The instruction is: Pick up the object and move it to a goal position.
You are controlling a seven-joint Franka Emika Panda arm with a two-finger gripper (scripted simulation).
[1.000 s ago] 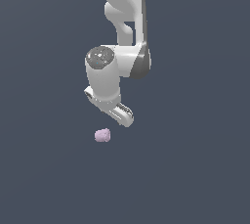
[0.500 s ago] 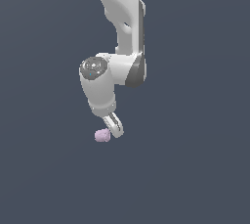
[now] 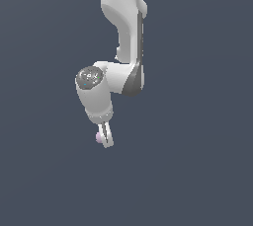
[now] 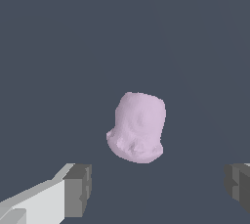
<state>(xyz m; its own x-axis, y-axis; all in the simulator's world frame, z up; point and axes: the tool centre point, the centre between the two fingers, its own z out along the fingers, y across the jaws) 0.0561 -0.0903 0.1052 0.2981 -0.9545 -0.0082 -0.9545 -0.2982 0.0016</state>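
Still above and short of the object (image 4: 138, 127), the tool (image 3: 105, 139) is coming toward it, fingers apart, not touching.

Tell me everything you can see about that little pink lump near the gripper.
The lump is pale pink-lilac, rounded, with a smoother domed end and a bumpy, dimpled end; it looks matte, like soft clay. In the wrist view it sits beyond the open gripper fingers, touching neither. In the exterior view the fingers mostly hide it. It seems to rest on the plain dark surface.

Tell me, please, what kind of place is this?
Probably a simulator's bare test scene: a flat, featureless grey ground, a white Panda arm, and one pink-lilac bumpy lump beyond the open gripper fingers.
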